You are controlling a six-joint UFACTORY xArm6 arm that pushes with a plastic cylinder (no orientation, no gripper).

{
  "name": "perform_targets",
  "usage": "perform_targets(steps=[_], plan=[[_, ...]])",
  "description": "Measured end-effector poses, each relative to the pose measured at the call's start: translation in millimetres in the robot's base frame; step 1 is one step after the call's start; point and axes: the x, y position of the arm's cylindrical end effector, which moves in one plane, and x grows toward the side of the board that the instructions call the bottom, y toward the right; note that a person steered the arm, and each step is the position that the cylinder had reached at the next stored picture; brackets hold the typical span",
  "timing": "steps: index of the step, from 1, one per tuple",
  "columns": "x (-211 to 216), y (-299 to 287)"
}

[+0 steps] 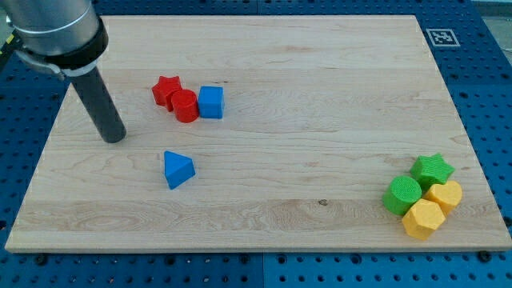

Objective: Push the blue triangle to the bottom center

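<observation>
The small blue triangular block (178,169) sits left of centre on the wooden worktop (320,104), untouched and far from bottom centre, the gripperless rod's tip (114,136) waiting upper-left of it.

Pale wooden bench (320,120) on blue pegboard. Upper left: red star (166,90), red cylinder (186,106) and blue cube (211,102) in a touching row. Below them, apart: blue triangle (178,169). Lower right, clustered and touching: green star (432,169), green cylinder (402,195), two yellow blocks (445,195) (422,218), one a hexagon, one a heart. My tip (114,138) on bench, left of the triangle, well apart.
</observation>
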Motion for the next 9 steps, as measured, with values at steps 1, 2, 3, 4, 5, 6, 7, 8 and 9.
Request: perform_targets(steps=[1,2,3,4,5,6,7,8,9], plan=[[36,23],[44,61],[45,102],[64,120],[69,120],[53,119],[41,125],[41,140],[30,153]])
